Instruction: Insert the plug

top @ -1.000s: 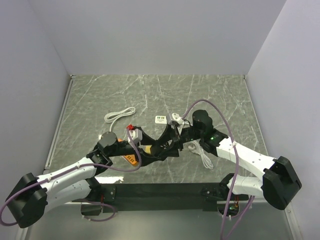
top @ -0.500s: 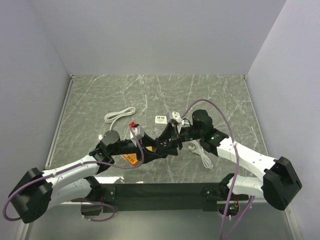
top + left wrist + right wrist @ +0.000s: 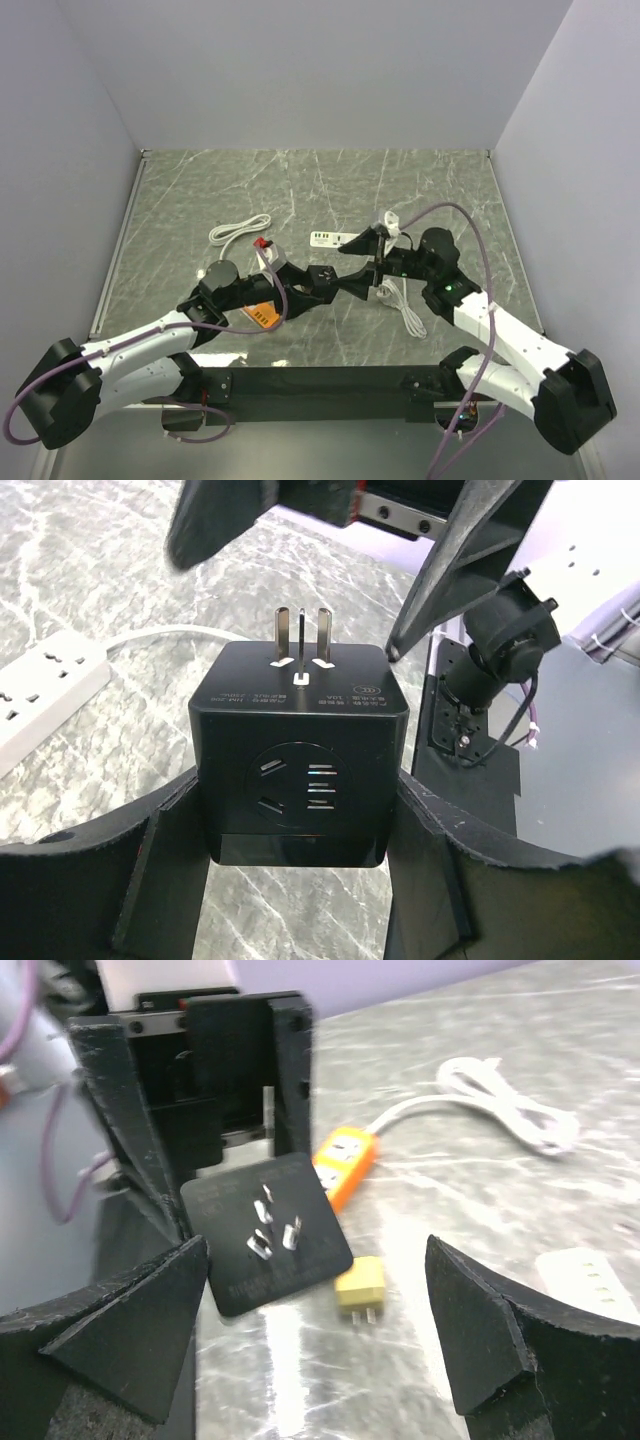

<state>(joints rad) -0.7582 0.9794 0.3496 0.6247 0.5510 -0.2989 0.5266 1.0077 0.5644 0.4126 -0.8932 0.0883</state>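
My left gripper (image 3: 322, 278) is shut on a black cube plug (image 3: 298, 750) and holds it above the table, its three metal prongs (image 3: 300, 630) pointing up. In the right wrist view the cube (image 3: 265, 1230) faces me prongs-first. My right gripper (image 3: 362, 264) is open and empty just right of the cube, one finger (image 3: 130, 1330) on each side of the view. The white power strip (image 3: 325, 239) lies on the table behind both grippers, and shows in the left wrist view (image 3: 40, 695).
An orange power strip (image 3: 262, 315) lies under the left arm and shows in the right wrist view (image 3: 345, 1160). A small yellow plug (image 3: 360, 1285) lies beside it. A coiled white cable (image 3: 240, 230) lies at the left, another white cable (image 3: 405, 310) under the right arm.
My right gripper has let go of the cube, opened and drawn back to the right. My left gripper still holds the cube and has moved slightly.
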